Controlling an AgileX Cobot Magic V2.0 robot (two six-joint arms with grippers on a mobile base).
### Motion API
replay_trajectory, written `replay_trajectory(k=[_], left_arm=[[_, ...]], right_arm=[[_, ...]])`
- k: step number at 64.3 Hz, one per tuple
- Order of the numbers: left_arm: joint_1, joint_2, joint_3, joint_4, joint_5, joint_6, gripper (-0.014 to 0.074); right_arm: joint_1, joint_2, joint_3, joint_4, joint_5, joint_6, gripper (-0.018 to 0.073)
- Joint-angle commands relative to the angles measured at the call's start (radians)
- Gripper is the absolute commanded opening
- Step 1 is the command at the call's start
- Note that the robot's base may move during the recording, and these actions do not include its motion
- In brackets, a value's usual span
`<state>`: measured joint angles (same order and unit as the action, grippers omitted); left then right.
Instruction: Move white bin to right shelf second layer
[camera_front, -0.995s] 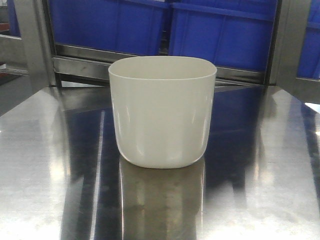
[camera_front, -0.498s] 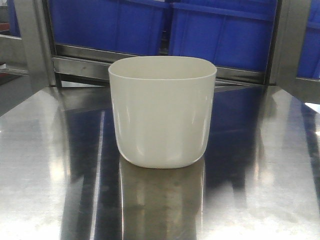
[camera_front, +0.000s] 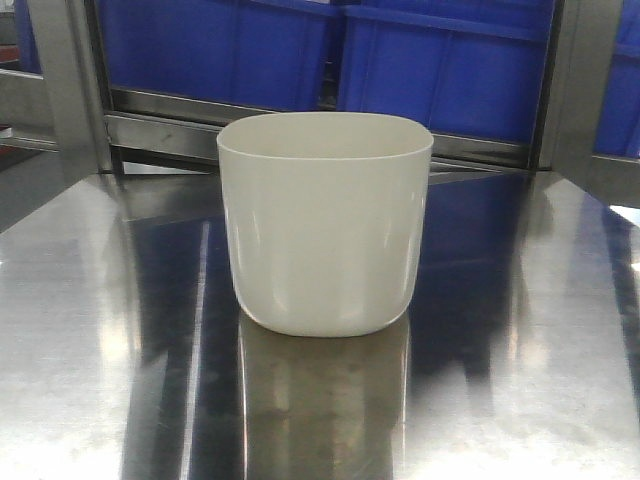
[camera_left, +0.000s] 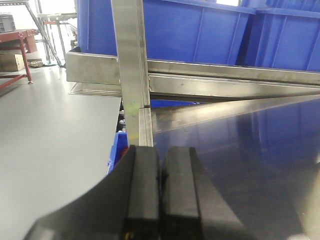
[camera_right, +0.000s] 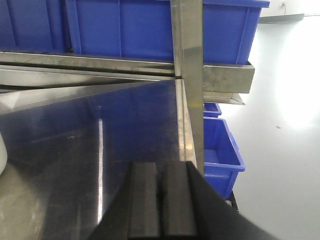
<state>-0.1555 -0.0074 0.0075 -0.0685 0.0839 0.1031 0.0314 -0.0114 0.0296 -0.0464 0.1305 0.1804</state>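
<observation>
The white bin (camera_front: 325, 225) stands upright in the middle of the shiny steel tabletop (camera_front: 90, 340) in the front view, with no gripper near it there. A sliver of the white bin (camera_right: 2, 152) shows at the left edge of the right wrist view. My left gripper (camera_left: 160, 152) is shut with nothing in it, over the table's left edge by a steel post (camera_left: 131, 70). My right gripper (camera_right: 161, 169) is shut and empty, over the table's right edge by another post (camera_right: 191, 75). The right shelf second layer with rollers is out of view.
Blue crates (camera_front: 440, 70) sit on a steel rack level just behind the table, with steel rails (camera_front: 160, 120) in front of them. More blue crates (camera_right: 220, 150) lie low beside the table's right edge. A grey floor (camera_left: 50, 135) lies left of the table.
</observation>
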Motion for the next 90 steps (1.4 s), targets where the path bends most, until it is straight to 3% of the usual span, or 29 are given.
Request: replay_trajectory(k=[1,31,46,65,79,90], left_arm=[[-0.004,-0.014,0.037,-0.005,-0.084,-0.004,0.0085],[-0.004,-0.014,0.037,-0.005,-0.084,-0.004,0.0085],[-0.004,-0.014,0.037,-0.005,-0.084,-0.004,0.0085],[-0.004,-0.014,0.037,-0.005,-0.084,-0.004,0.0085],[-0.004,-0.014,0.037,-0.005,-0.084,-0.004,0.0085],[-0.004,-0.014,0.037,-0.005,-0.084,-0.004,0.0085]], right_arm=[[-0.007,-0.019,-0.016,-0.002,-0.089,-0.007,0.0033],[-0.007,-0.010,-0.018,-0.003,-0.141,-0.007,0.0033],[-0.007,0.133,-0.116,-0.004,-0.217,-0.007,0.0033],[-0.006,0.547,-0.487,0.000,-0.166,-0.005,0.0033],[0.011,0.863,-0.856,0.007,0.083,0.014,0.0033],[0.127,1.102,-1.116,0.046,0.279,0.014,0.0033]])
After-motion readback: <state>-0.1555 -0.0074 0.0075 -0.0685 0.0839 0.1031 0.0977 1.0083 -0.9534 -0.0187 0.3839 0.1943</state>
